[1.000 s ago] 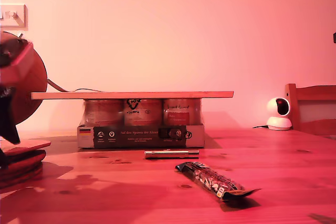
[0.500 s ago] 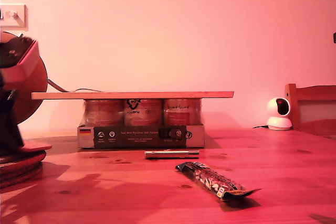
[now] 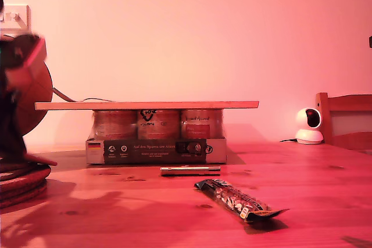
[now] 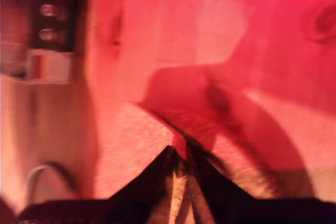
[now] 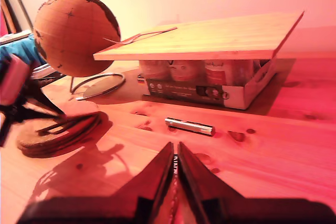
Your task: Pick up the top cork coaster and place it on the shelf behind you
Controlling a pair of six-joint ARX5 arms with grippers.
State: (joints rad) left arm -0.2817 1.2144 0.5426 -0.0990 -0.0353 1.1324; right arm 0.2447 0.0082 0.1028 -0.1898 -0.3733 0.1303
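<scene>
My first end effector (image 4: 181,153) is down at the stack of cork discs (image 5: 58,132) at the exterior view's left edge, its jaws drawn together on the edge of the top cork coaster (image 4: 142,145); the view is blurred, so the grip itself is hard to judge. In the exterior view the coaster (image 3: 42,159) shows as a thin reddish sliver on top of the stack. My second end effector (image 5: 175,163) hangs above the bare worktop (image 5: 273,150) with its jaws together and nothing between them. Ahead of it lies a small metal cylinder (image 5: 189,126), and beyond that the shelf (image 3: 145,105), a long light plank resting level on a carton of jars (image 3: 156,137). A cork globe (image 5: 73,32) stands beside the plank. A wrapped snack bar (image 3: 238,200) lies nearer the exterior camera, and a small white camera (image 3: 308,126) sits at that view's right.
</scene>
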